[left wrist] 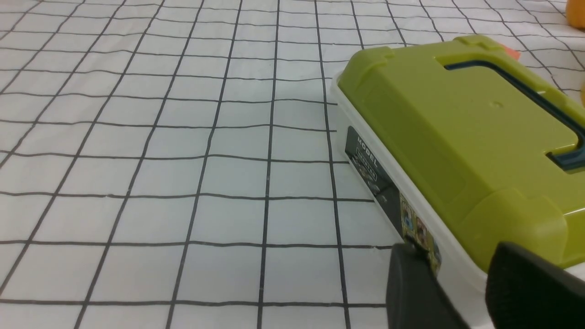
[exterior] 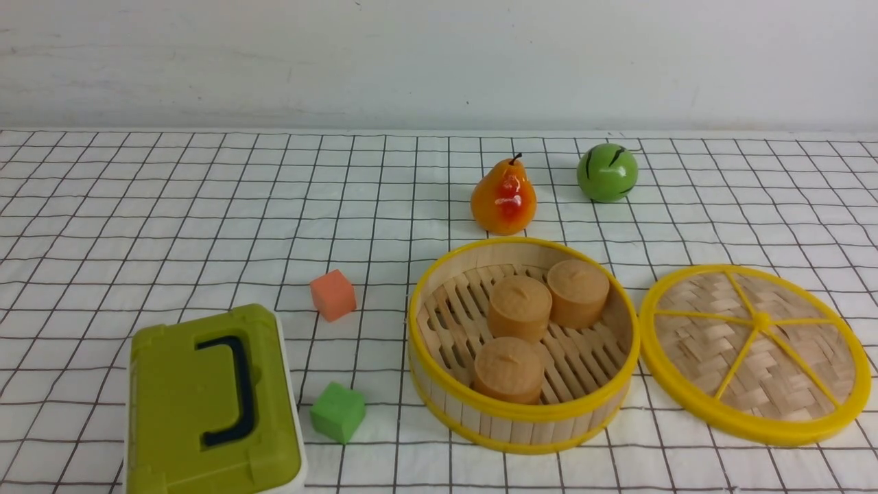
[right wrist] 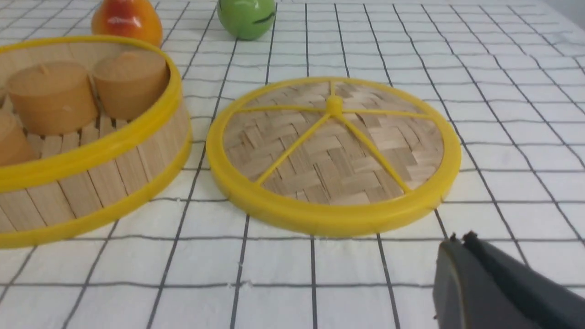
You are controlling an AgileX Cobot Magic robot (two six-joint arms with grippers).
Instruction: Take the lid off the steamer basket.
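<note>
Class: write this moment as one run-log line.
lid: off, flat on cloth beside basket | right gripper: shut, empty | task: done

One steamer basket, one lid, three tan cylinders, two foam cubes, one pear, one toy watermelon, one olive-green box.
</note>
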